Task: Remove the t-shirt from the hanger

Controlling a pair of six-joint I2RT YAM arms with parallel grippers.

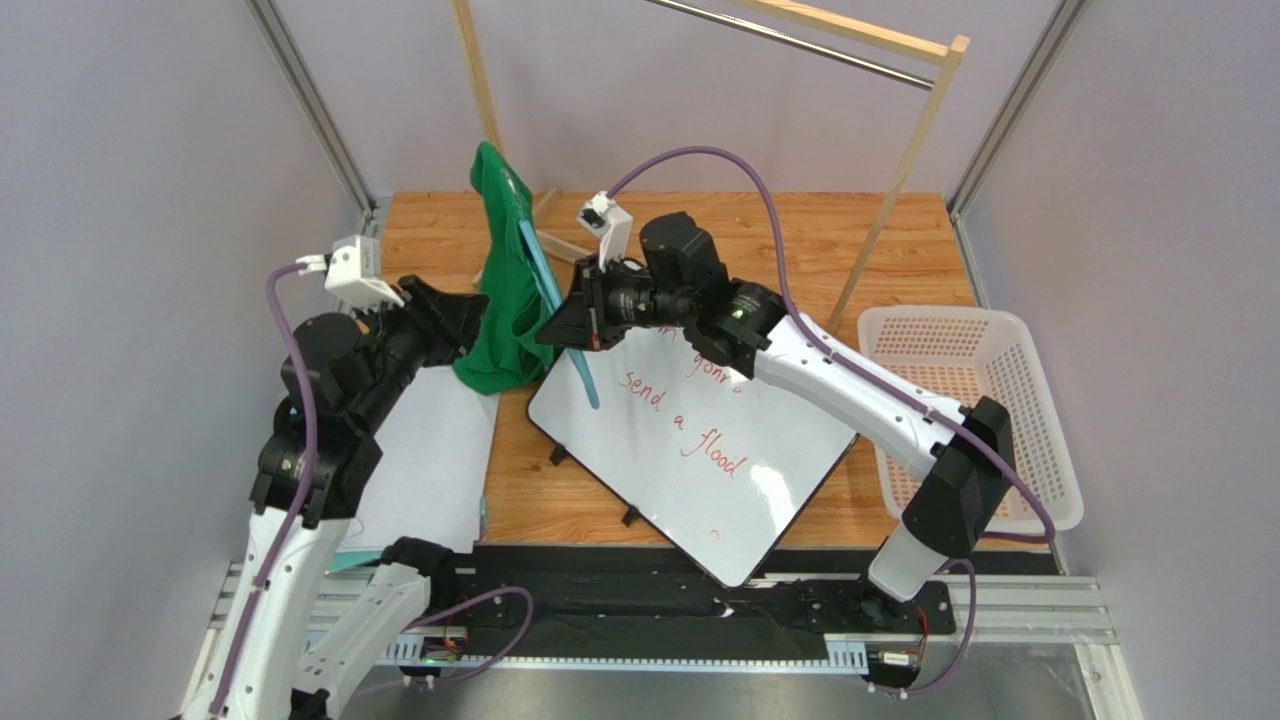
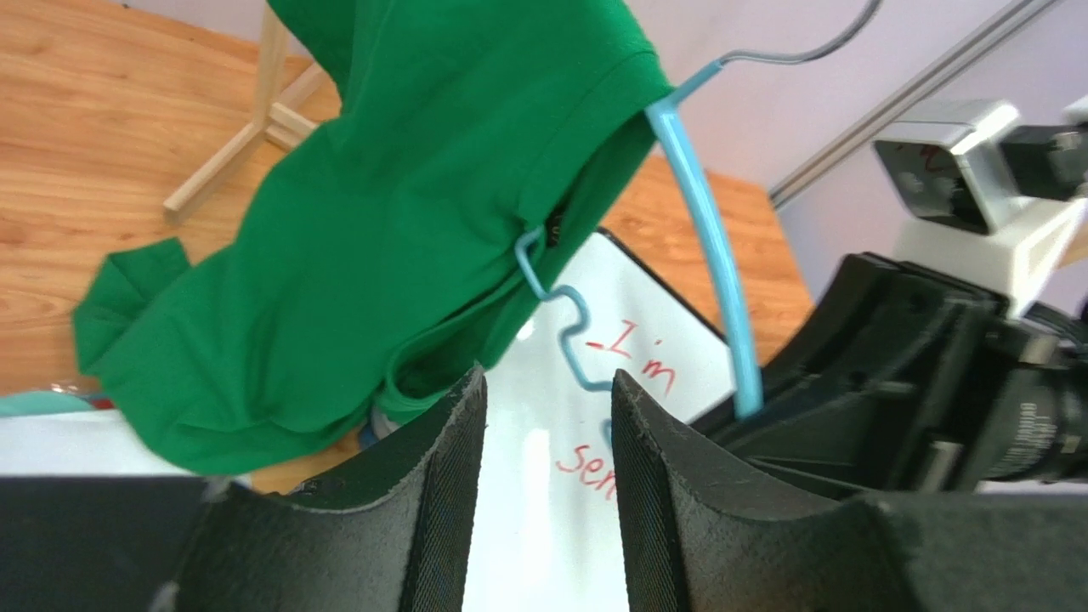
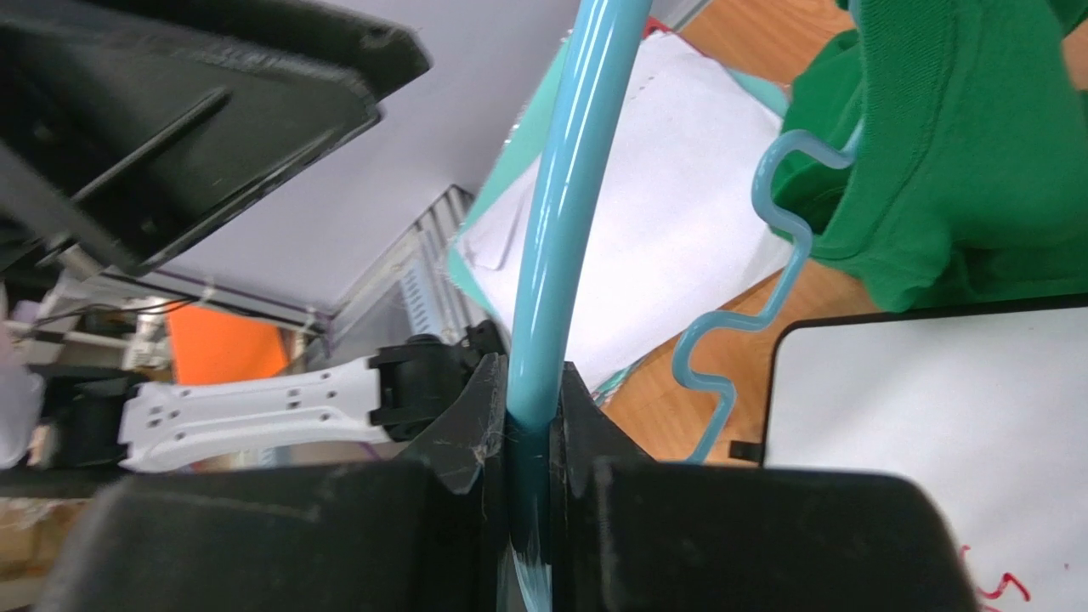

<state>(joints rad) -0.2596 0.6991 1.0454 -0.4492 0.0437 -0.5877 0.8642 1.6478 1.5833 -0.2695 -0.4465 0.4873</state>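
T-shirt (image 2: 383, 217), dark green, partly off: one arm of the light-blue hanger (image 3: 568, 230) is bare, and my right gripper (image 3: 534, 395) clamps it. My left gripper (image 2: 547, 389), jaws apart and empty, hovers just beside the cloth, which drapes the far arm below the hook (image 2: 792, 51). Whiteboard (image 1: 706, 480) beneath reads "send a flood".

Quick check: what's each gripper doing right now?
Left gripper: open, holding nothing.
Right gripper: closed on the thin light-blue plastic hanger.
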